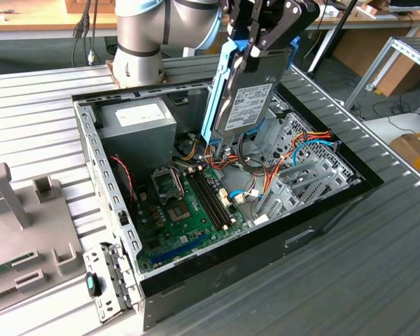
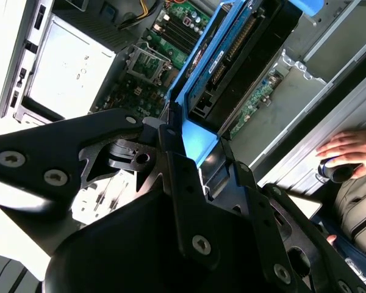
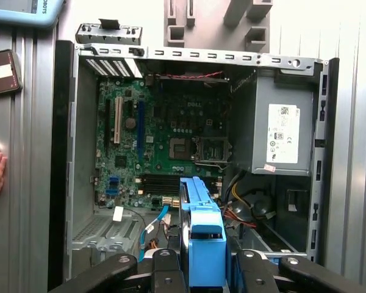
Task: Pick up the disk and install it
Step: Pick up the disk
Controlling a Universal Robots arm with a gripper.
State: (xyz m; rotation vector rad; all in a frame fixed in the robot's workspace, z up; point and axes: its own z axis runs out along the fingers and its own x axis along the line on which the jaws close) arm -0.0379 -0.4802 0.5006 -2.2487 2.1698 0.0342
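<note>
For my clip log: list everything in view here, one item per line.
slatted metal table: one, silver, under everything
open black computer case: one, black, on the table
green motherboard: one, green, case floor
grey metal power-supply box: one, grey with white label, case corner
orange, blue and red cables: one bundle, mixed, inside the case
dark grey metal hard drive with blue plastic rails: one, grey and blue, upright above the case
grey plastic fixture: one, grey, exterior view's left
person's hand: one, beside the case
robot arm: one, silver-grey, behind the case
black claw: one, black, shut on the drive's top edge
</note>
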